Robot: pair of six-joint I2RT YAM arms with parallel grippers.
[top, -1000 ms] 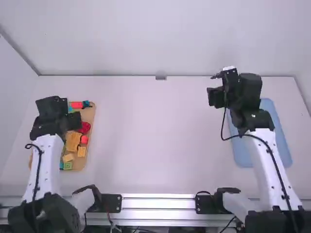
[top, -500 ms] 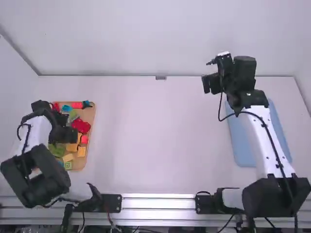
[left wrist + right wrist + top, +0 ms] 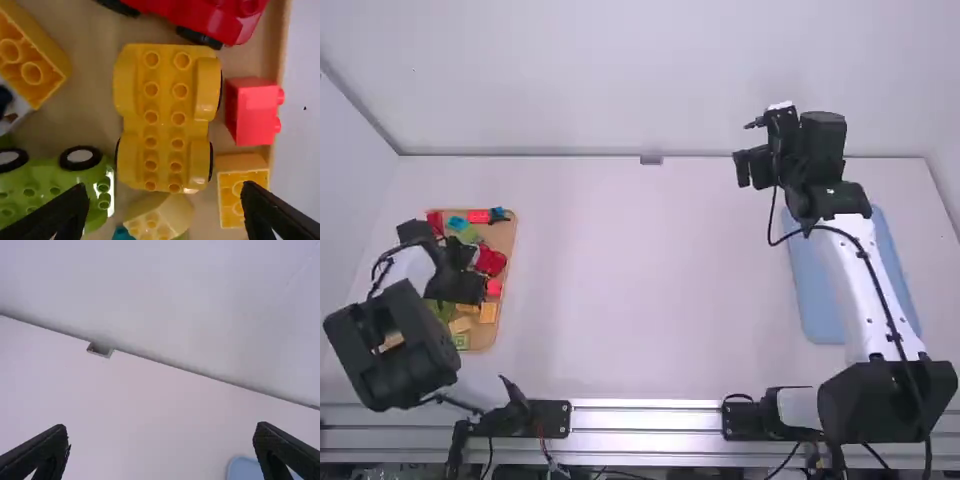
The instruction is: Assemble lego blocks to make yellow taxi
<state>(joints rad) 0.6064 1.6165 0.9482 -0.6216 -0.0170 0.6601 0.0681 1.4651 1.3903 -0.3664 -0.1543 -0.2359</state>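
Observation:
In the high view my left gripper [image 3: 458,290] is over the wooden tray of blocks at the far left. The left wrist view has my left gripper [image 3: 165,205] open above a yellow car base [image 3: 165,117] with black wheels, nothing between the fingers. Close by lie a yellow block [image 3: 31,55], a smaller yellow block [image 3: 244,192] and a sloped yellow piece [image 3: 159,217]. My right gripper [image 3: 753,168] is held over the table's far right part. In the right wrist view my right gripper [image 3: 162,437] is open and holds nothing.
The wooden tray [image 3: 508,238] also holds a red car [image 3: 220,17], a green car base [image 3: 55,182] and a red block [image 3: 254,111]. A blue tray [image 3: 812,290] lies at the right under the right arm. A wall stands behind the table's back edge.
The left arm has folded back toward its base, its gripper lowering toward the tray. The right gripper has moved slightly up the picture and left.

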